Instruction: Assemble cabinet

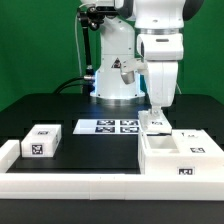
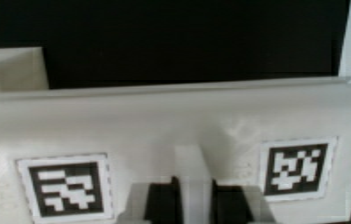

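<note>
Down near the front edge of the black tabletop (image 1: 60,108), toward the corner on the exterior view's right, sits the cabinet (image 1: 180,158): a white boxy unit with square open compartments and small black-and-white tags on its faces. The white arm (image 1: 160,50) stands upright over the rear part of the unit, and the gripper (image 1: 156,113) hangs at the top of a raised tagged piece there, touching it or just above it (the exterior view is too small to settle which).

From the wrist view, a broad white wall of the cabinet (image 2: 172,120) fills most of the picture, with one tag (image 2: 69,187) on one side and a second tag (image 2: 296,168) on the other. The two dark fingers (image 2: 156,200) of the gripper (image 2: 186,183) stand close together with only a narrow pale strip between them; whether they clamp anything I cannot tell.

Elsewhere, the marker board (image 1: 105,126) lies flat near the middle of the tabletop. A small block (image 1: 42,140) with a tag on top rests well apart from the cabinet, toward the edge on the exterior view's left. A low white rail (image 1: 70,182) runs along the front edge.
</note>
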Motion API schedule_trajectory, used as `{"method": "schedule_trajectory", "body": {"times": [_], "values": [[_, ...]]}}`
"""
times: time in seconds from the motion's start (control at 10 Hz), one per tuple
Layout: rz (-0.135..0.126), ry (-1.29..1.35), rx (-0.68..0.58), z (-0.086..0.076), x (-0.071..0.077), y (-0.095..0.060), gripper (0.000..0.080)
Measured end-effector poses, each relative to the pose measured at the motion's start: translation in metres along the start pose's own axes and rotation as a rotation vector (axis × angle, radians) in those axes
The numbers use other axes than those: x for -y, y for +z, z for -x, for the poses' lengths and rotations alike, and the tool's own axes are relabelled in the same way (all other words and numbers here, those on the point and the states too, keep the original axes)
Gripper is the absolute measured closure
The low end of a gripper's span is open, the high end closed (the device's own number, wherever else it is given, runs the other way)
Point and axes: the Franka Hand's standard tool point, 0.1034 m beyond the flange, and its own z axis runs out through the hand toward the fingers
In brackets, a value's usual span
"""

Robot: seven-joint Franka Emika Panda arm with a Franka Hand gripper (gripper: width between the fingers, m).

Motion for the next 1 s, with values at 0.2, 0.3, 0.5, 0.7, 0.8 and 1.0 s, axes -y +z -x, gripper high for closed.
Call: {"method": "schedule_trajectory", "body": {"times": [0.2,0.3,0.5,0.7,0.8,1.0], "values": [[0.0,0.0,0.0,0.0001,0.0004,0.0002,0.0738],[0.002,0.0,-0.001,0.0004,0.0005,0.0004,0.0737],[0.002,0.001,-0.001,0.0011,0.0006,0.0006,0.0737],[0.003,0.001,-0.002,0.0009,0.0019,0.0018,0.0737],[-0.002,0.001,-0.002,0.001,0.0036,0.0035,0.0737],[-0.004,0.006,-0.003,-0.0011,0.0038,0.0049,0.0737]]}}
